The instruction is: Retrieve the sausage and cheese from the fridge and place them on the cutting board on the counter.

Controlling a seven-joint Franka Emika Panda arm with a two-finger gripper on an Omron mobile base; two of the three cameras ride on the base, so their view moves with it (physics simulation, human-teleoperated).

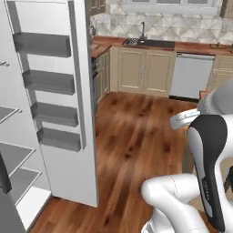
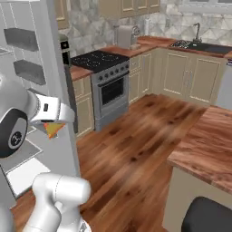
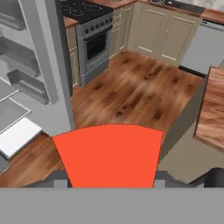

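My gripper (image 2: pixel 57 124) is shut on the cheese (image 2: pixel 54 130), a small yellow-orange wedge hanging under the white hand just outside the open fridge (image 2: pixel 41 68). In the hand view the cheese's red rind (image 3: pixel 109 155) spans the gap between the two dark fingertips (image 3: pixel 60 178). The fridge door with its grey shelves (image 1: pixel 54 91) stands open on the left, and grey interior shelves show beside it. The reddish-brown counter (image 2: pixel 209 152) lies to the right, its near corner (image 3: pixel 213 109) across the floor from the gripper. The sausage and the cutting board are out of view.
A stove with a black cooktop (image 2: pixel 102 60) stands beside the fridge. Beige cabinets, a sink (image 1: pixel 150 43) and a grey dishwasher (image 1: pixel 191 75) line the far wall. Open wooden floor (image 1: pixel 136 136) lies between the fridge and the counter.
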